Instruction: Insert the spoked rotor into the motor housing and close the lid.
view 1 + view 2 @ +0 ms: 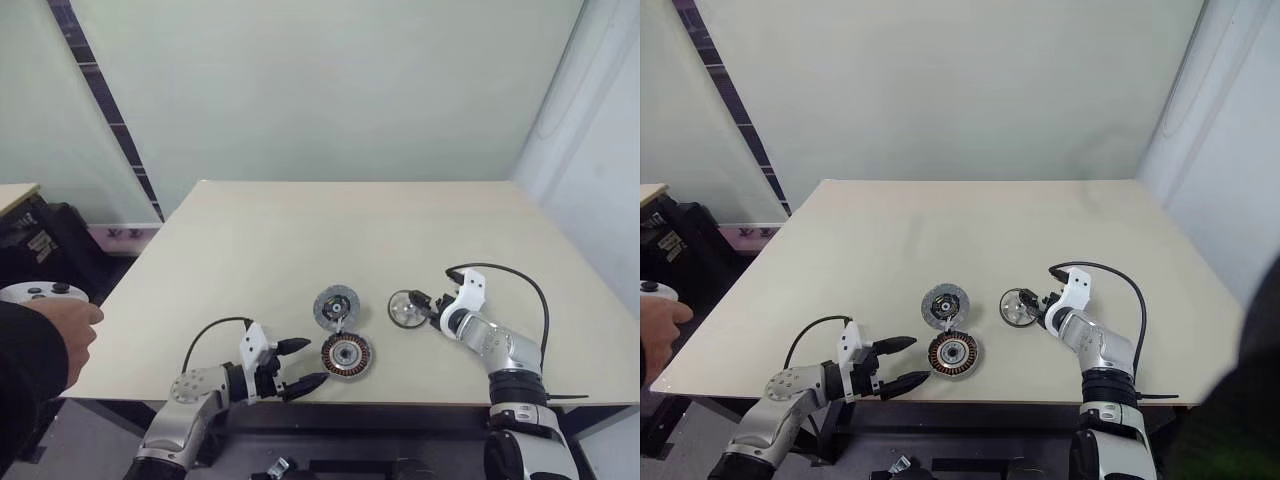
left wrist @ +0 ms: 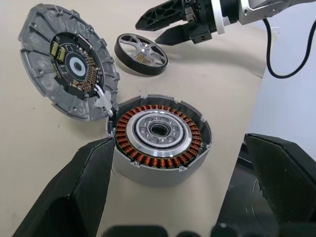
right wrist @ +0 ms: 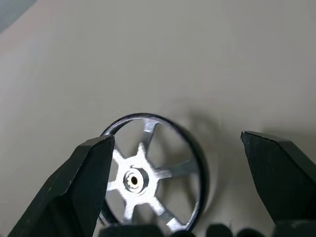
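The spoked rotor (image 1: 408, 309), a black-rimmed wheel with silver spokes and a hub, lies flat on the table right of centre. My right gripper (image 3: 175, 140) is open just beside it, and in the right wrist view the rotor (image 3: 148, 177) sits between and below the two fingers. The motor housing (image 2: 158, 138), a grey cup ringed with copper windings, stands near the table's front edge. Its lid (image 2: 69, 69), a ribbed grey disc with a circuit board, leans open behind it, joined by a white wire. My left gripper (image 1: 315, 362) is open, with its fingers pointing towards the housing (image 1: 346, 355) from its left.
The beige table (image 1: 300, 230) spreads wide behind the parts. At the far left a person's hand (image 1: 70, 330) holds a white controller (image 1: 40, 292) beside the table's left edge. Black cables loop from both wrists.
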You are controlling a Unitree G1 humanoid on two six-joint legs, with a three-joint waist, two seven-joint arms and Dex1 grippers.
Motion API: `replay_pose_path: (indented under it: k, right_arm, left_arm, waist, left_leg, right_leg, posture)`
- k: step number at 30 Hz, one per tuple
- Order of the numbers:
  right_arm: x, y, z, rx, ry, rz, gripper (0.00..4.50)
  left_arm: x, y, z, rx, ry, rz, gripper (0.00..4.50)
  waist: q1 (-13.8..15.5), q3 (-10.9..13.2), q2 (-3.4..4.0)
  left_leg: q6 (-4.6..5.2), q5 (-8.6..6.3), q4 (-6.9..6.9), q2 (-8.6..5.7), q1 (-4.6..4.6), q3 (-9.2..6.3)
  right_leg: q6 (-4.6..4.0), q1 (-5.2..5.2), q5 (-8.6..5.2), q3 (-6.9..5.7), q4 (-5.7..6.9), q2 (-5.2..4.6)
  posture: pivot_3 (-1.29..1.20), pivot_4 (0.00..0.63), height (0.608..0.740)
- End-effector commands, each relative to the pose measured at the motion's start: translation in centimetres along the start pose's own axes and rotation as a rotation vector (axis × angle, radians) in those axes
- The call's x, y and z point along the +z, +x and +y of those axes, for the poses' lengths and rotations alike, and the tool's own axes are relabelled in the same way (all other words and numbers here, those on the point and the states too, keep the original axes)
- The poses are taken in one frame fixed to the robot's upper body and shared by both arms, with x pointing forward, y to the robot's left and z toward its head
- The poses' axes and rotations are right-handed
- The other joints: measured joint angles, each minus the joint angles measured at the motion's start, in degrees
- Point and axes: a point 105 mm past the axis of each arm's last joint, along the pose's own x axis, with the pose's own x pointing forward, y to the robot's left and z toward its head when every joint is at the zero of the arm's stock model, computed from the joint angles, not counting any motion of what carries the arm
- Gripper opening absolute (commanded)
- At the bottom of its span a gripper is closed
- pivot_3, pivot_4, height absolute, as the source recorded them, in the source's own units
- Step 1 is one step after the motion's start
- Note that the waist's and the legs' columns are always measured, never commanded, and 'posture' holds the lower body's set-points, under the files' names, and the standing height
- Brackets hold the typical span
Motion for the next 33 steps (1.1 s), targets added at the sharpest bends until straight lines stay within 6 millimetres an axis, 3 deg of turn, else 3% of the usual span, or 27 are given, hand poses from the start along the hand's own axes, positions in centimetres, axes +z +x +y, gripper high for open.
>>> replay_pose_path:
  k: [1, 7, 19, 22, 30, 33]
  right_arm:
    - [0.9, 0.2, 0.4, 0.014, 0.002, -0.027, 4.47]
    - [-1.5, 0.6, 1.2, 0.084, 0.091, 0.062, 4.47]
    - [-2.2, 0.4, 2.9, 0.195, 0.224, 0.071, 4.47]
    - [-2.2, 0.3, 3.0, 0.203, 0.239, 0.074, 3.87]
    - [-2.5, 0.2, 3.5, 0.22, 0.259, 0.082, 1.14]
    - [-2.5, 0.3, 3.5, 0.22, 0.261, 0.081, 0.55]
  left_arm:
    - [1.5, -0.5, 0.3, 0.018, 0.046, -0.036, 4.5]
    - [1.5, -0.5, 0.2, 0.019, 0.045, -0.035, 4.5]
    - [1.4, -0.4, 0.1, 0.011, 0.042, -0.028, 4.5]
    - [1.4, -0.3, 0.1, 0.009, 0.042, -0.028, 4.5]
    - [1.4, -0.3, 0.1, 0.008, 0.041, -0.027, 4.5]
    - [1.4, -0.3, 0.2, 0.009, 0.042, -0.026, 4.5]
  waist:
    - [0.0, 0.0, 0.01]
    - [-0.9, 0.0, 0.01]
    - [-2.6, 0.0, 0.03]
    - [-2.6, 0.0, 0.03]
    - [-2.6, 0.0, 0.06]
    - [-2.5, -0.2, 0.12]
  left_leg:
    - [0.0, 0.0, 0.0, 0.0, 0.0, 0.0]
    - [0.0, 0.0, 0.0, 0.0, 0.03, 0.0]
    - [0.01, 0.0, -0.01, 0.1, 0.08, -0.04]
    - [0.01, 0.0, -0.01, 0.1, 0.07, -0.04]
    - [0.01, 0.0, -0.02, 0.07, 0.05, -0.03]
    - [0.01, 0.01, 0.0, 0.08, 0.13, -0.05]
  right_leg:
    - [0.0, 0.0, 0.0, 0.0, 0.01, 0.0]
    - [0.0, 0.05, 0.0, 0.0, 0.01, 0.0]
    - [0.1, 0.05, 0.06, 0.01, 0.03, 0.09]
    - [0.1, 0.04, 0.06, 0.01, 0.03, 0.1]
    - [0.12, 0.04, 0.07, 0.04, 0.02, 0.08]
    - [0.11, 0.13, 0.07, 0.04, 0.03, 0.09]
  posture:
    - [0.0, 0.0, 0.74]
    - [0.0, 0.0, 0.74]
    - [0.0, 0.0, 0.74]
    - [0.0, 0.0, 0.74]
    - [0.0, 0.0, 0.74]
    - [0.0, 0.0, 0.74]
